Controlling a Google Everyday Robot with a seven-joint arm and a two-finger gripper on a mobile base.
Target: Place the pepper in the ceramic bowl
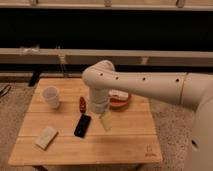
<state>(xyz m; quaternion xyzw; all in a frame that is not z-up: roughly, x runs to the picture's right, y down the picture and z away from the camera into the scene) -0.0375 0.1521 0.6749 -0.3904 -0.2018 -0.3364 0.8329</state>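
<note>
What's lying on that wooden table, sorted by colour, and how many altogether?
Red: 2, the pepper and the ceramic bowl
White: 1, the cup
Black: 1, the phone
Pale tan: 2, flat items
Total: 6
The gripper hangs beside the phone.

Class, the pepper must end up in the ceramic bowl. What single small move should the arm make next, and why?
Probably shift the gripper sideways until it is above the pepper. The pepper lies bare on the table, just beyond the black phone, with nothing holding it; the gripper hangs beside it, between it and the ceramic bowl, which the arm partly hides.
</note>
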